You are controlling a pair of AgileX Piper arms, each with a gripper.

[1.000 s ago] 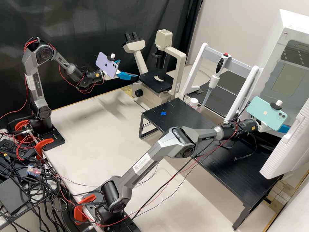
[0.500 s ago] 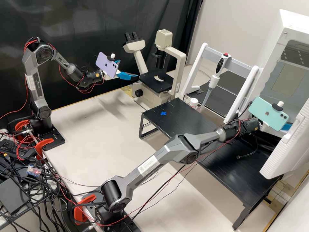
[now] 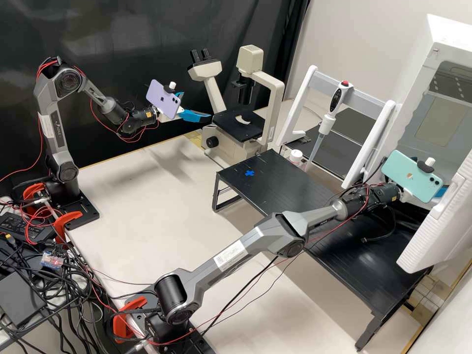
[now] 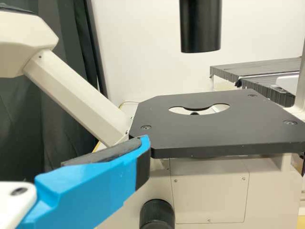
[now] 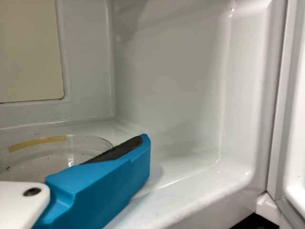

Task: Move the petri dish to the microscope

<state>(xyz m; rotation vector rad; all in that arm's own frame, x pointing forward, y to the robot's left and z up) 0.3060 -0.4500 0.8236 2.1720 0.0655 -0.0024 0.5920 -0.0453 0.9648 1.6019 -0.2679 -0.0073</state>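
In the high view my left gripper (image 3: pixel 196 104) stands open beside the microscope (image 3: pixel 239 125). Its blue finger shows before the black stage (image 4: pixel 214 124) in the left wrist view, where my left gripper (image 4: pixel 102 179) holds nothing visible. My right gripper (image 3: pixel 441 191) is at the mouth of the white chamber, mostly behind its phone. Inside, the clear petri dish (image 5: pixel 47 155), with a yellowish strip on its rim, lies on the chamber floor. One finger of my closed right gripper (image 5: pixel 102 183) covers the dish's near side; whether they touch I cannot tell.
The chamber's white door (image 3: pixel 437 221) hangs open close to the right gripper. A black raised table (image 3: pixel 290 182) with a blue cross stands below the right arm. Behind it are a pipette (image 3: pixel 328 115) on a white stand and a small white bottle (image 3: pixel 295 157).
The right arm has stretched out, carrying its gripper a little to the right in the high view, farther toward the chamber. The left arm has kept still.
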